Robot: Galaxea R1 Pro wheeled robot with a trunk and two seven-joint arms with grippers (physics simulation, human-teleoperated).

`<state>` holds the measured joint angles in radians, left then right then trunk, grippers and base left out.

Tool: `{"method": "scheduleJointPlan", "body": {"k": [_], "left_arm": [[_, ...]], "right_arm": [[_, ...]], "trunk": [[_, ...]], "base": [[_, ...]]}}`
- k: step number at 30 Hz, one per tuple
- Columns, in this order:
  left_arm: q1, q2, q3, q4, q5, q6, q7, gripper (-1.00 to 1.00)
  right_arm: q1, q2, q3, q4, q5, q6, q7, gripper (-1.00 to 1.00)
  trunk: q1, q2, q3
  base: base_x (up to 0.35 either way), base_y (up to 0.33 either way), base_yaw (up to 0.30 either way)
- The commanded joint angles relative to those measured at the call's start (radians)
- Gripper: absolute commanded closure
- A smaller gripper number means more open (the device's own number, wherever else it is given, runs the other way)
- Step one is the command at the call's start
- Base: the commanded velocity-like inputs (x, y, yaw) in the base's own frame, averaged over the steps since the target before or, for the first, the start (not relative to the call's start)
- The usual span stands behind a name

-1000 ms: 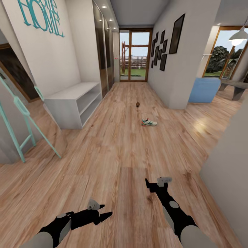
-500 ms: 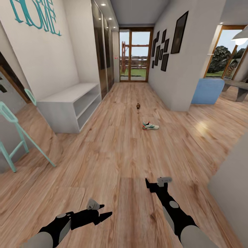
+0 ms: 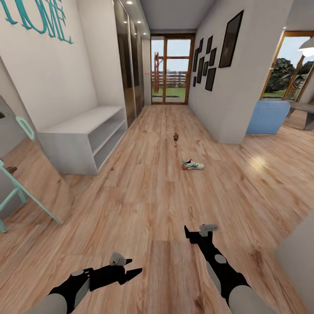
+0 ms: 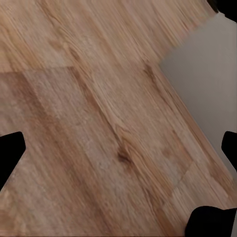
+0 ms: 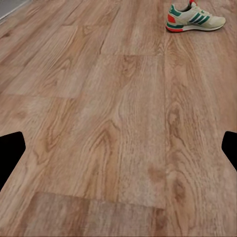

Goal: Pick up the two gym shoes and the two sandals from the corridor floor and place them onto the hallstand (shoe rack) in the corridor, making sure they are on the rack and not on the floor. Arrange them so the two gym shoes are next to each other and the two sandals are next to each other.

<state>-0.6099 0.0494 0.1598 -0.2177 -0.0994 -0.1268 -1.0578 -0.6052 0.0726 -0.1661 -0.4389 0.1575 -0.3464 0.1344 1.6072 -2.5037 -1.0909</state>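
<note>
One gym shoe (image 3: 192,165) lies on its sole on the corridor floor (image 3: 148,196), well ahead of my empty right fingers (image 3: 198,230), which are spread. A small dark object (image 3: 175,136), too small to identify, sits beyond. My left fingers (image 3: 131,270) hold nothing; their spacing I cannot tell. The white low bench (image 3: 83,135) on the left wall, shelves bare, now appears closer since my view advanced.

Wall lettering (image 3: 37,17): teal, you saw "OME" w/ top cut off, on white wall (image 3: 65,74).
Other text: none legible.
</note>
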Motion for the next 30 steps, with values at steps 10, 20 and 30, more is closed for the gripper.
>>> {"method": "scheduleJointPlan", "body": {"k": [10, 20, 30], "left_arm": [[-0.001, 0.0, 0.007, 0.0, -0.01, -0.01, -0.002, -1.0], [-0.001, -0.001, 0.005, 0.001, -0.011, -0.01, 0.01, -1.0], [-0.001, -0.002, 0.004, 0.001, -0.011, -0.01, 0.037, -1.0]], "right_arm": [[0.0, 0.001, -0.009, 0.0, 0.009, -0.003, 0.005, -1.0], [-0.001, 0.001, -0.009, 0.001, 0.009, -0.003, 0.005, -1.0], [-0.001, 0.001, -0.009, 0.0, 0.01, -0.003, 0.007, -1.0]], "trunk": [[0.0, 0.0, -0.001], [0.0, 0.0, -0.001], [0.0, 0.0, -0.001]], "base": [[0.345, 0.0, 0.0], [0.345, 0.0, 0.0], [0.345, 0.0, 0.0]]}}
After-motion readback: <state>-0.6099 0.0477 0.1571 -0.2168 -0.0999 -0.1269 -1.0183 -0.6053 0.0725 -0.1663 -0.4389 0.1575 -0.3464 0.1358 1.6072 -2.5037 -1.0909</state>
